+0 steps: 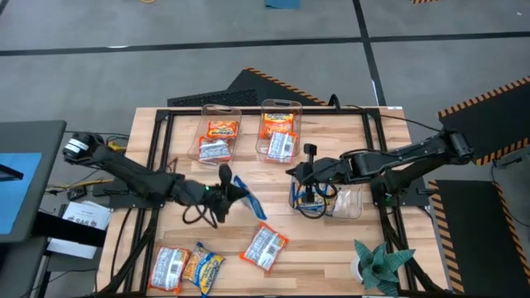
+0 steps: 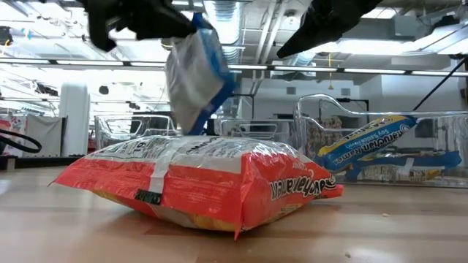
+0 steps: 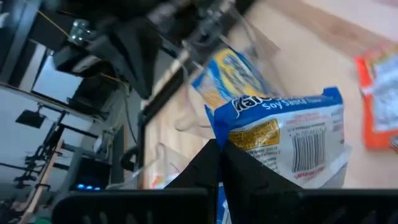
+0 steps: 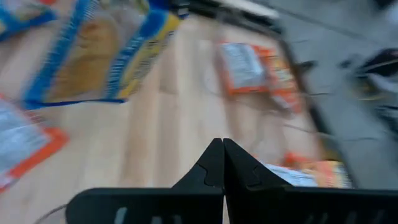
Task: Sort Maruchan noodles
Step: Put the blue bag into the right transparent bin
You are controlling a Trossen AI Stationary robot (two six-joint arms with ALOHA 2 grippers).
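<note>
The left gripper (image 1: 225, 192) holds a blue-and-yellow plastic ramen packet (image 1: 248, 197) above the middle of the wooden table (image 1: 331, 240), its jaws clamped on one edge so the packet hangs clear of the surface; the low view shows it dangling over an orange-red and silver ramen packet (image 2: 197, 183) lying flat near the table's front. The lift appears meant to carry the blue packet toward the clear plastic bin at right (image 1: 344, 203), where another blue-and-yellow packet (image 1: 308, 199) already sits.

The right gripper (image 1: 302, 172) hovers just beside that bin, jaws closed on nothing, seemingly waiting its turn.

At the table's far edge, 2 more clear plastic bins (image 1: 217, 124) each hold an orange packet and a silver-white one. 3 packets lie loose on the table near its front edge: a silver-white and red one (image 1: 170, 269), a yellow-and-blue one (image 1: 203, 266) touching it, and the orange-red and silver one seen in the high view right of them. A small green artificial plant (image 1: 377, 265) stands at the front right corner.

Judged from this layout, the sorting is roughly half done.
</note>
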